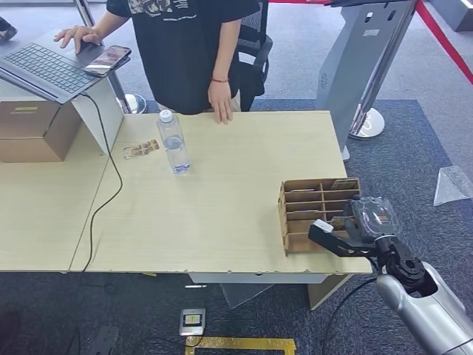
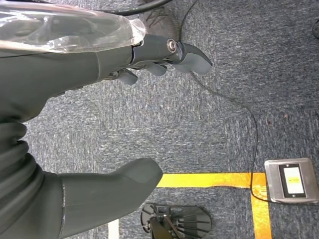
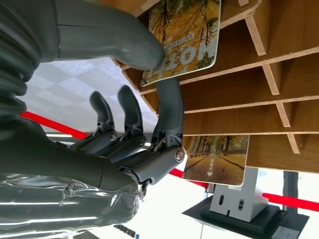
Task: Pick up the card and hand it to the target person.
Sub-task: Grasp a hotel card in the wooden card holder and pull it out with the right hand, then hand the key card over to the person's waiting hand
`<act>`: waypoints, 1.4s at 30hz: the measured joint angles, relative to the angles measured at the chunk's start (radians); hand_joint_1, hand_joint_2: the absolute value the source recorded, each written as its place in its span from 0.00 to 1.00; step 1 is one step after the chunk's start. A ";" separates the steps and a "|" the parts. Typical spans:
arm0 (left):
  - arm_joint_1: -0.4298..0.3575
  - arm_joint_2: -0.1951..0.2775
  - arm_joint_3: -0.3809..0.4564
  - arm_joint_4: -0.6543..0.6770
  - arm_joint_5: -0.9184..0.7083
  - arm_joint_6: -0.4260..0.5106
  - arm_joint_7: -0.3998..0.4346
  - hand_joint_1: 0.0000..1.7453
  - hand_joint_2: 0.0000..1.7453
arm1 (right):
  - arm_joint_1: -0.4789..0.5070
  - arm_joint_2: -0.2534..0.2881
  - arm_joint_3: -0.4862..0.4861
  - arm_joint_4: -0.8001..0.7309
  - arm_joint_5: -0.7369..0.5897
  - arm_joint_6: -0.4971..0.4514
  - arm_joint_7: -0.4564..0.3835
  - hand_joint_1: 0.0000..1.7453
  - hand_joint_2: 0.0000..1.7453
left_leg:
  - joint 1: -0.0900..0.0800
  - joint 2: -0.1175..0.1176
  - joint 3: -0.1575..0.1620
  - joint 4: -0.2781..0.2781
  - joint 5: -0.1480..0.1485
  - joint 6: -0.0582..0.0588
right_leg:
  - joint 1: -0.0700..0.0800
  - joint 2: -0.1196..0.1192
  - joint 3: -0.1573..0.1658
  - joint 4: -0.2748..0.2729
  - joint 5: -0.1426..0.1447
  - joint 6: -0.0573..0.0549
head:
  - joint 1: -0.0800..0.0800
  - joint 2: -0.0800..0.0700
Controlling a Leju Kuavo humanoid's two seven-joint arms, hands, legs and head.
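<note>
Right robot hand: I see my right robot hand (image 1: 340, 235) at the cardboard organizer (image 1: 312, 211) near the right front edge of the desk (image 1: 223, 200); in the right wrist view the thumb (image 3: 124, 45) and one finger (image 3: 170, 107) pinch the near corner of a card (image 3: 184, 35), the other fingers curled loosely apart from it.

Card: it sits in a slot of the organizer, part of it sticking out past the slot's edge; printed with autumn trees and lettering. I cannot tell if it has come free of the slot.

Second card (image 3: 217, 159): in another slot of the same organizer, also sticking out, untouched.

Left robot hand (image 2: 112, 99): hangs over the blue carpet (image 2: 226, 109), thumb and fingers apart, holding nothing.

Person (image 1: 184, 52): stands at the far side of the desk in a black shirt, one hand (image 1: 222, 100) resting on the desk edge, the other on a laptop (image 1: 50, 68) with a phone (image 1: 109, 59) beside it.

Also on the desk: a water bottle (image 1: 173, 142) standing upright, and a small card-like strip (image 1: 141, 149) lying just beside it.
</note>
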 joint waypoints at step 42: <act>0.001 0.001 -0.001 0.000 0.014 -0.002 -0.007 0.00 1.00 | -0.435 -0.215 0.026 -0.152 -0.350 0.228 -0.053 1.00 1.00 | 0.000 0.000 -0.001 0.000 0.000 0.000 | 0.000 0.000 0.000 0.000 0.001 0.001 | 0.000 0.000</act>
